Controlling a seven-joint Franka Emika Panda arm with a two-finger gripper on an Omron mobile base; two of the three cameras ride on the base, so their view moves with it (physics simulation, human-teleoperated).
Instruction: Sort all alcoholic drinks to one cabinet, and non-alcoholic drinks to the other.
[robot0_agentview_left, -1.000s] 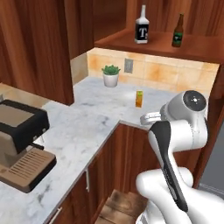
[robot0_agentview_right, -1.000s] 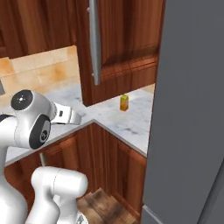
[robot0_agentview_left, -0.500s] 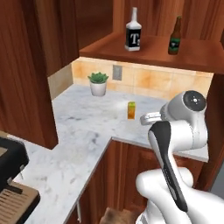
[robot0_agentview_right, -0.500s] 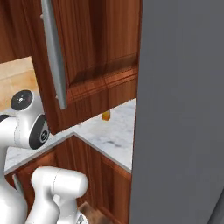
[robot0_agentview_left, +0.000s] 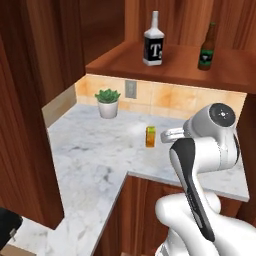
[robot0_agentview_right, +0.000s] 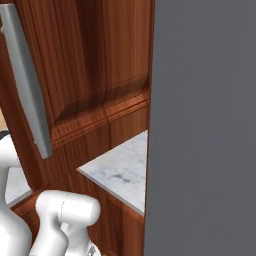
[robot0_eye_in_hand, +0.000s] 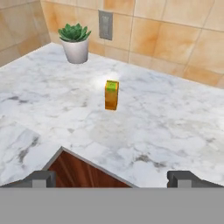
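Observation:
The yellow-orange juice carton stands upright on the marble counter, to the left of my arm's white wrist. In the hand view the juice carton is ahead of my gripper, well clear of it. The gripper is open with nothing between its fingertips. On the open cabinet's brown shelf board stand the white bottle with a black "T" label and the brown beer bottle. The other cabinet, with a silver bar handle, fills the left of the right base view.
A small potted plant sits by the tiled back wall beside a wall socket. A tall grey panel blocks the right side next to the counter's end. Wooden cabinet sides rise at the far left.
The whole picture has shifted in both base views, so the base has driven. The coffee machine has slid mostly out of the left view. The gripper stays open.

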